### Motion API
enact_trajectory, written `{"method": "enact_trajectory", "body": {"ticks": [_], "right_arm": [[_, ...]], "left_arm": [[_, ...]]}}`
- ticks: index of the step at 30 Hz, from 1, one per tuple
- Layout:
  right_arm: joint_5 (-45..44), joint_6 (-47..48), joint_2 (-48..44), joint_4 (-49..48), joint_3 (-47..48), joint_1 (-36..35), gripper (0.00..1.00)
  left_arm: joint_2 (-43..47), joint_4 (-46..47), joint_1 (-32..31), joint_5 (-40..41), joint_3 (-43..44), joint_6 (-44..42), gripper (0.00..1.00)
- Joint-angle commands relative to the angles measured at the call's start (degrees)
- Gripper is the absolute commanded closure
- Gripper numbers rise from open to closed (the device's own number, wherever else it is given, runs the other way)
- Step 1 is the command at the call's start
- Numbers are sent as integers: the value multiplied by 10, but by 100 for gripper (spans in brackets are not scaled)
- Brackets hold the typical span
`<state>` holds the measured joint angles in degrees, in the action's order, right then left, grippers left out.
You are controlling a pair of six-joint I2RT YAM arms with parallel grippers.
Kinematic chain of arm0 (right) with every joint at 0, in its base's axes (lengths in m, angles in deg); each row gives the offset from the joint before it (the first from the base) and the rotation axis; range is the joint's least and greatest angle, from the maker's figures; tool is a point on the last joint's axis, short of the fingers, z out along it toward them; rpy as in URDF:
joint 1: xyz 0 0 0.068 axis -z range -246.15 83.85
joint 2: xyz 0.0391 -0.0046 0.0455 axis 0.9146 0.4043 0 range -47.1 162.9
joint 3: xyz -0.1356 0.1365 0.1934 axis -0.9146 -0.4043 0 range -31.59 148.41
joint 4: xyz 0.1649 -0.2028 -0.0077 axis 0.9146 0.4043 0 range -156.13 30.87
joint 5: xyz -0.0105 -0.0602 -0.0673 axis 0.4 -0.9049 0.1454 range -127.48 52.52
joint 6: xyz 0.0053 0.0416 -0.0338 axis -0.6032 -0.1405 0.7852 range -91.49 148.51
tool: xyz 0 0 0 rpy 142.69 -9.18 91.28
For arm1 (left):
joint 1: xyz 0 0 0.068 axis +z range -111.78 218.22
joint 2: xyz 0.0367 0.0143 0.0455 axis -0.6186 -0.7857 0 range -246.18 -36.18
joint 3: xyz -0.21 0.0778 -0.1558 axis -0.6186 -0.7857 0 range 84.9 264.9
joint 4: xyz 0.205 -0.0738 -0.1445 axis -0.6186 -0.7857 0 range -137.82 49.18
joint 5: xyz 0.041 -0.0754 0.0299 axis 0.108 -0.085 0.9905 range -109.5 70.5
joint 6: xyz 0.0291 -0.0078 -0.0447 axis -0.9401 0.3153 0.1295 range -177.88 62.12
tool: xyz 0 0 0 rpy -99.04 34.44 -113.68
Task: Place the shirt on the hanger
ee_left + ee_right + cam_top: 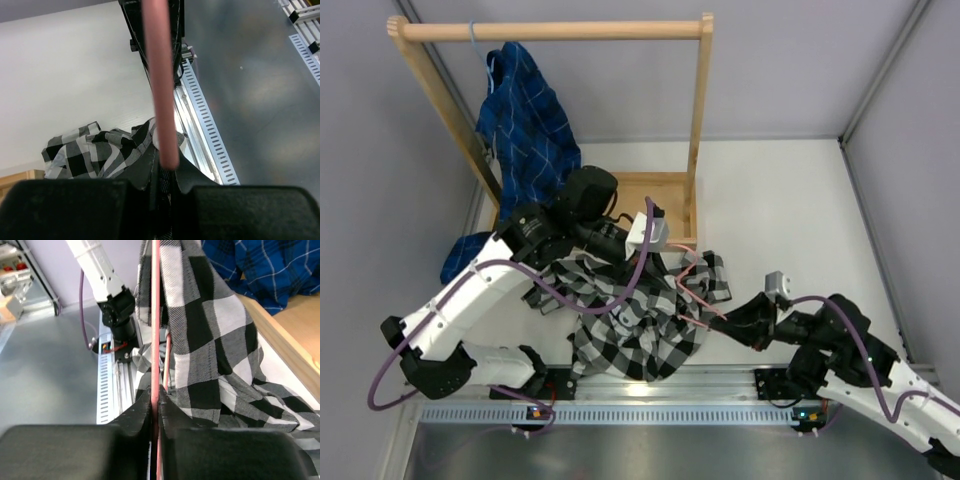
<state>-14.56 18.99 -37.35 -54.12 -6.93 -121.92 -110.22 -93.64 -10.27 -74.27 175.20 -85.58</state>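
The shirt point(625, 325) hung from the left end effector, its lower part on the tabletop point(790, 200) at lower centre. The left end effector point(167, 169) pinched the shirt and the right end effector point(155, 407) pinched the hanger point(155, 315).

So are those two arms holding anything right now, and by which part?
Both hold something: left fingers pinch the checked shirt and right fingers pinch the pink hanger.

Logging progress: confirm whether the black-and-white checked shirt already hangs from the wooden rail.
No, the checked shirt is held up by the left gripper; only the blue plaid shirt hangs there.
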Motion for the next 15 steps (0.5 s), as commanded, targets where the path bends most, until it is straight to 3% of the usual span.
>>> {"method": "enact_trajectory", "body": {"ticks": [1, 2, 3, 4, 8, 11, 15], "right_arm": [[-40, -1, -11, -51, 45, -6, 83], [-62, -9, -12, -44, 47, -6, 56], [-108, -28, -15, -35, 51, -6, 17], [-130, -38, -25, -26, 54, -6, 1], [-252, -145, -93, 20, 50, -6, 1], [-249, -195, -148, 7, 23, -7, 1], [-247, -225, -128, 5, 12, -6, 5]], "left_arm": [[23, -6, -1, 3, 10, -28, 100], [27, 5, -1, 17, 14, -15, 100], [29, 17, -1, 59, 15, 3, 100], [32, 29, -1, 81, 14, 30, 100], [57, 85, -1, 198, -7, 83, 100], [88, 162, -1, 286, -50, 122, 100], [108, 242, -1, 388, -82, 176, 100]]}}
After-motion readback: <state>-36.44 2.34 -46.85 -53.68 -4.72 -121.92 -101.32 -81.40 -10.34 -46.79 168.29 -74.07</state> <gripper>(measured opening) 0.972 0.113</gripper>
